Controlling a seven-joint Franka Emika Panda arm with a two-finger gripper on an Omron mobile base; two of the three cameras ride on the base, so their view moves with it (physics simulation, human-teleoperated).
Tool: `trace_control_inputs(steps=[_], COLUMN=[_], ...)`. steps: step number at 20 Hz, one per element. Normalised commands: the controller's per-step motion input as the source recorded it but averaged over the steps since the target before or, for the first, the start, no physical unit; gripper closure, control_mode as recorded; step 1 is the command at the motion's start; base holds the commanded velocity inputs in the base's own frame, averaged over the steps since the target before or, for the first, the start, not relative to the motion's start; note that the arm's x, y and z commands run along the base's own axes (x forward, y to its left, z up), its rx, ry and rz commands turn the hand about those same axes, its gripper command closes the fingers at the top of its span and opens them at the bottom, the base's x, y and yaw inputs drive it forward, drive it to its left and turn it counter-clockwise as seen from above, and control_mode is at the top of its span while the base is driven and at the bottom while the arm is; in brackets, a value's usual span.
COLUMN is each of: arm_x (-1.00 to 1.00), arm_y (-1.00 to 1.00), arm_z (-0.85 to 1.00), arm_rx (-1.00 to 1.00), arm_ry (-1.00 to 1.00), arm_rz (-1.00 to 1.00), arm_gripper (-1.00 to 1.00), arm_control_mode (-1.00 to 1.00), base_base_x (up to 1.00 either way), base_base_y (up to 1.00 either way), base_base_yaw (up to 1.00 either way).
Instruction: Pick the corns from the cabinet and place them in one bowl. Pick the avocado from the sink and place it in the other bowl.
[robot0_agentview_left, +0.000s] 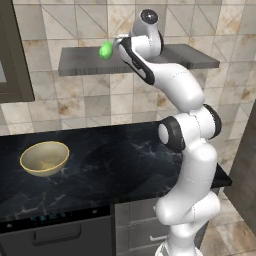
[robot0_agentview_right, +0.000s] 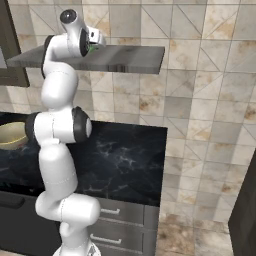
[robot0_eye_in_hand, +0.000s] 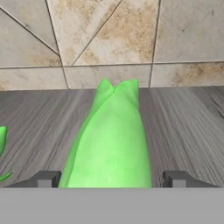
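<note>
A bright green corn (robot0_eye_in_hand: 111, 140) lies lengthwise on the dark grey wood-grained cabinet shelf (robot0_eye_in_hand: 183, 122), right between my two fingertips. My gripper (robot0_eye_in_hand: 111, 178) is open around it, with a narrow gap on each side. A second corn (robot0_eye_in_hand: 2, 148) pokes in at the left edge. From the left base, the second corn (robot0_agentview_left: 106, 50) sits on the shelf (robot0_agentview_left: 80, 62) to the left of my gripper (robot0_agentview_left: 116, 46). The pale yellow-tan bowl (robot0_agentview_left: 44, 157) stands empty on the counter at the left. The avocado, the sink and the other bowl are out of view.
A tiled wall rises close behind the shelf (robot0_agentview_right: 130, 57). The black marble counter (robot0_agentview_left: 125, 165) runs below, over a dark oven front (robot0_agentview_left: 55, 232) and grey drawers (robot0_agentview_right: 125, 215). A dark window frame (robot0_agentview_left: 12, 50) stands at the left.
</note>
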Motion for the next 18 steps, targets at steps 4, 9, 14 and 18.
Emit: trace_control_inputs(steps=[4,9,14,18], arm_x=[0.02,0.00,-0.11,-0.49], arm_y=[0.08,0.02,0.00,-0.03], arm_z=[-0.12,-0.13,0.03,0.19], arm_rx=[0.00,0.03,0.00,0.00], arm_ry=[0.06,0.06,0.00,0.00], arm_rz=[0.00,0.00,0.00,0.00], arm_gripper=[1.00,1.00,1.00,1.00], arm_control_mode=[-1.00,-1.00,-1.00,-1.00], base_base_x=[0.00,0.00,0.00,0.00], base_base_y=[0.00,0.00,0.00,0.00], base_base_yaw=[0.00,0.00,0.00,0.00])
